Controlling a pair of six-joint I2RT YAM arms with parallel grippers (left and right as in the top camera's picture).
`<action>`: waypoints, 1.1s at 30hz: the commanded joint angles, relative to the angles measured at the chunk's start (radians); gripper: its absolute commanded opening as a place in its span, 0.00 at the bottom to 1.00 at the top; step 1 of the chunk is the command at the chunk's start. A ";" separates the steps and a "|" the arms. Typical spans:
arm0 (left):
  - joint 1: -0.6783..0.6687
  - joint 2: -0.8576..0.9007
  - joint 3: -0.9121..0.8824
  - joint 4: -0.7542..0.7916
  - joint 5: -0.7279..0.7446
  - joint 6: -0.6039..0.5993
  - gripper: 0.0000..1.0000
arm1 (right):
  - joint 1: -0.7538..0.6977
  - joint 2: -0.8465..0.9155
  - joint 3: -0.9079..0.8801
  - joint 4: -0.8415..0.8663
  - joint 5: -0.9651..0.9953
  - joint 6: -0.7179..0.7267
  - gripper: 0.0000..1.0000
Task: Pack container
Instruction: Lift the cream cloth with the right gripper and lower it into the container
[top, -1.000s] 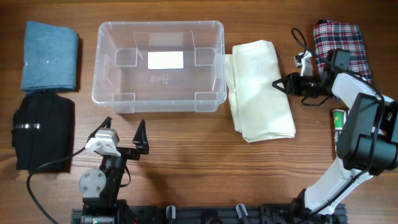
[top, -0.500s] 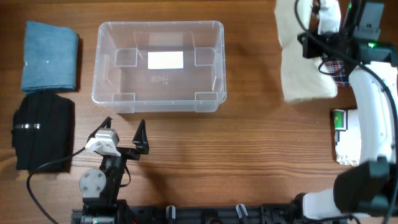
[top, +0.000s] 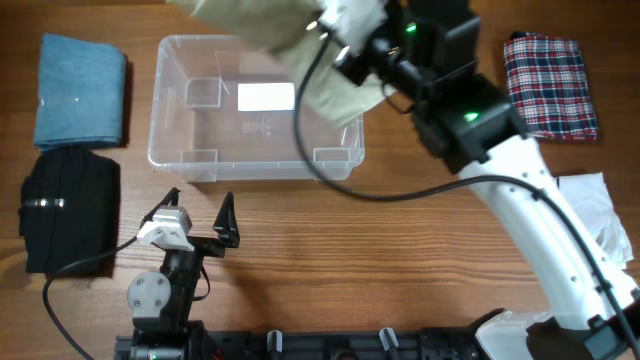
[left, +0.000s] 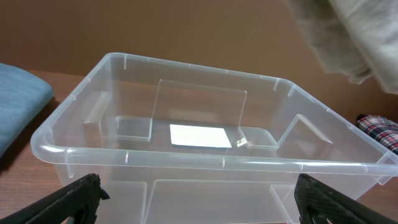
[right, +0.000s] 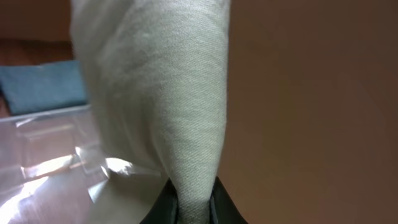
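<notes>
The clear plastic container (top: 200, 100) stands at the back middle of the table, with a white label (top: 266, 97) on its base and nothing else inside; it fills the left wrist view (left: 186, 149). My right gripper (top: 335, 40) is shut on a cream cloth (top: 260, 25) and holds it in the air over the container's right half. In the right wrist view the cloth (right: 168, 93) hangs from the shut jaws (right: 189, 202). My left gripper (top: 200, 215) is open and empty in front of the container; its fingers show either side in the left wrist view (left: 199, 196).
A folded blue cloth (top: 80, 90) lies at the back left and a black garment (top: 68, 210) in front of it. A plaid cloth (top: 548, 85) lies at the back right. A white crumpled sheet (top: 598, 200) lies at the right edge.
My right gripper lifted the cream cloth off the table and carried it left, from right of the container to above its right half. The left arm has not moved.
</notes>
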 joint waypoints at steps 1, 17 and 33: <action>-0.002 -0.007 -0.005 -0.004 -0.003 -0.006 1.00 | 0.082 0.113 0.042 0.047 -0.010 -0.145 0.04; -0.002 -0.007 -0.005 -0.004 -0.003 -0.006 1.00 | 0.130 0.393 0.042 0.217 0.172 -0.526 0.04; -0.002 -0.007 -0.005 -0.004 -0.003 -0.006 1.00 | 0.106 0.576 0.042 0.380 0.157 -0.646 0.04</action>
